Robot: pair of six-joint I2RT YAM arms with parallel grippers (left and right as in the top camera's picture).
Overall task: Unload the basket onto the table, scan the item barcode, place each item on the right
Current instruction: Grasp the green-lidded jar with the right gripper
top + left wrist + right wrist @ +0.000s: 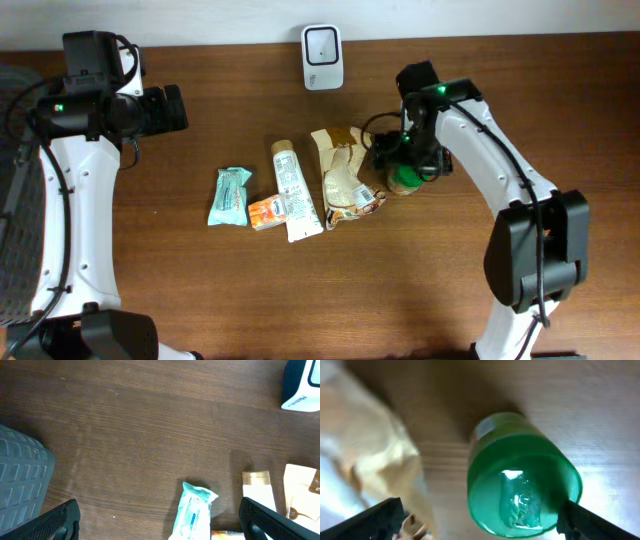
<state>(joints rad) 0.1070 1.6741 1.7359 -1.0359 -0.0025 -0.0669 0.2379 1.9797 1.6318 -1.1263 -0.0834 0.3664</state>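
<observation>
We hold our right gripper (480, 510), jaws spread wide and empty, directly over the green-lidded jar (522, 475) standing upright on the desk (200, 300) right of the crumpled packets (345, 185), far nearer than our equally wide left gripper (178, 108).

The worktop (300, 300) is bare and wide at 6 o'clock. A row of packs (297, 190) blocks the middle, a green jar (520, 480) just beside its 3 o'clock end. The scanner (322, 57) stands at 12 o'clock.
</observation>
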